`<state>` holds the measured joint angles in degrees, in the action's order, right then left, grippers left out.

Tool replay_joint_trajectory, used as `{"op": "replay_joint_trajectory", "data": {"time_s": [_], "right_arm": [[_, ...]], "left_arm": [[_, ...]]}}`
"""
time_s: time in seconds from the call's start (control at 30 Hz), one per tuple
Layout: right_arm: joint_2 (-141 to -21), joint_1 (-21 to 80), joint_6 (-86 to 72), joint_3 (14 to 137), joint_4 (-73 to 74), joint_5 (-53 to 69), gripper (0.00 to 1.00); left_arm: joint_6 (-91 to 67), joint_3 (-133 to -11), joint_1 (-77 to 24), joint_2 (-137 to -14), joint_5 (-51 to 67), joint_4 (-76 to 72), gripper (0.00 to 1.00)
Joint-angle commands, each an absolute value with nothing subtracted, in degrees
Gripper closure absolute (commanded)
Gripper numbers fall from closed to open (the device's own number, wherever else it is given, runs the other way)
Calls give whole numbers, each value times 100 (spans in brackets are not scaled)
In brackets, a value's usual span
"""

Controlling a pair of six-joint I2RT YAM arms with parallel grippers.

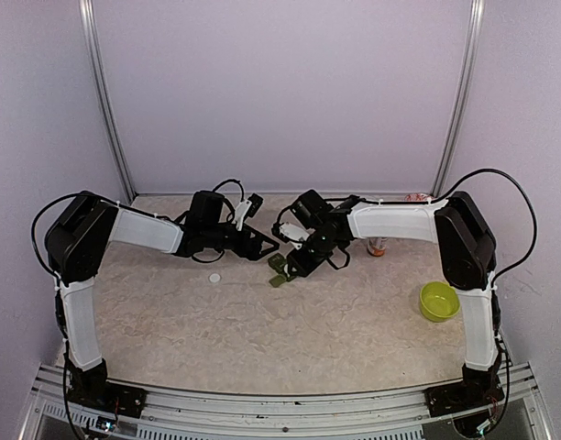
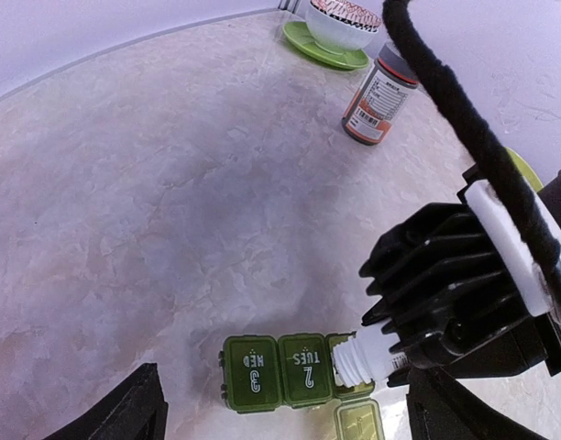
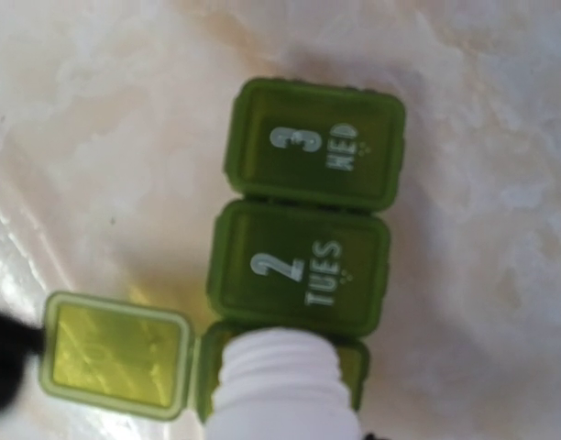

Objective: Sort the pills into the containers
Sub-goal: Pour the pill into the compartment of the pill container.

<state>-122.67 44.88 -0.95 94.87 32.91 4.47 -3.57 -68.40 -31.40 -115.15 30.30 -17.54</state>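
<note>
The green plastic pill organizer (image 3: 303, 266) lay flat near the middle of the pale marbled tabletop (image 1: 290, 330), its "3 WED" and "2 TUES" lids shut and the end compartment's lid (image 3: 115, 353) flipped open to the side. Over that open compartment hung the threaded mouth of a white plastic bottle (image 3: 280, 380), uncapped and tipped down; whether it touched the rim could not be told. The right gripper (image 1: 305, 258) was clamped on the bottle's body. The left gripper (image 1: 259, 246) hovered just beside the organizer, fingers spread wide, holding nothing. A small white round cap (image 1: 214, 278) lay nearby, an orange-labelled dark-capped bottle (image 2: 377, 101) and a yellow-green bowl (image 1: 438, 301) farther off.
</note>
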Motion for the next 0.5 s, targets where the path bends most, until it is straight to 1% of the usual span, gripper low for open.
{"op": "replay_joint_trajectory", "data": {"time_s": [0.0, 0.47], "right_arm": [[-12083, 4525, -132, 9387, 3047, 416, 71], [-11882, 4522, -132, 9135, 2836, 469, 71]], "left_arm": [[-361, -6917, -3091, -11575, 3137, -1786, 12], [-374, -6916, -3088, -11575, 3146, -1789, 12]]}}
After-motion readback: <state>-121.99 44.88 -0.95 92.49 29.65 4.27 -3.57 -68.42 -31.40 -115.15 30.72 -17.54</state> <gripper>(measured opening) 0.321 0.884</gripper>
